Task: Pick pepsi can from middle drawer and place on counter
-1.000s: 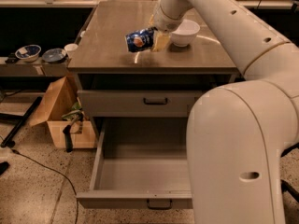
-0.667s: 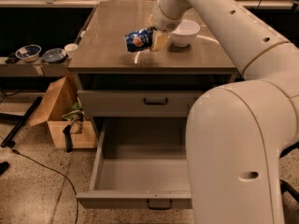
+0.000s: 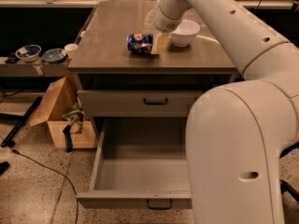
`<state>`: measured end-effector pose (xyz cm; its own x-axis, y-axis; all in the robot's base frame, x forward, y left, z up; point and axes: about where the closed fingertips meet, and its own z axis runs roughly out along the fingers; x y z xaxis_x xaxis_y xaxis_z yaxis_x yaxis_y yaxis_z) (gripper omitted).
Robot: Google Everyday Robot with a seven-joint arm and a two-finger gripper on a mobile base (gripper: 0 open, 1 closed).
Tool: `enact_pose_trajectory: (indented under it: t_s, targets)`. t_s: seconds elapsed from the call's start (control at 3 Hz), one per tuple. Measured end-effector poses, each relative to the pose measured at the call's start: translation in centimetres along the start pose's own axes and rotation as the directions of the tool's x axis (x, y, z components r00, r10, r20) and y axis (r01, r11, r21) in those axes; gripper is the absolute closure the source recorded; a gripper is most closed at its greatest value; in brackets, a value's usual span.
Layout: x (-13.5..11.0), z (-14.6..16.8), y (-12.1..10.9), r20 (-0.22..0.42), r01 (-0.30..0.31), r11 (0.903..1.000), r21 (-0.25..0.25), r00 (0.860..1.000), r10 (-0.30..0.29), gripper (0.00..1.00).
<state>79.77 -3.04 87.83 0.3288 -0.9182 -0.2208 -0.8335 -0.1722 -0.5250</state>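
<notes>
On counter (image 3: 117, 27), my gripper (image 3: 157, 43) at pepsi can (image 3: 139, 43) beside bowl (image 3: 185, 35); grip state: open, can released. Move open gripper clear of can.

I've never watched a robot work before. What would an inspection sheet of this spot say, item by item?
Surface: counter, dull grey metal top.
Job's things: pepsi can on its side on the counter; middle drawer pulled open, right part hidden by the robot arm.
Clutter: white bowl on the counter, right of the can.
Grippers: gripper at the can's right end, above the counter.
Cables: dark cable across the floor, left.
Surroundings: upper drawer shut; cardboard box beside the cabinet; small bowls on a side shelf.
</notes>
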Motion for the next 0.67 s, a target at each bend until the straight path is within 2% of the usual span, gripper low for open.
enact_pose_trajectory:
  t_s: [0.33, 0.67]
  targets:
    - [0.00, 0.01, 0.00, 0.000, 0.000, 1.0000, 0.000, 1.000, 0.000, 0.00]
    - [0.00, 0.01, 0.00, 0.000, 0.000, 1.0000, 0.000, 1.000, 0.000, 0.00]
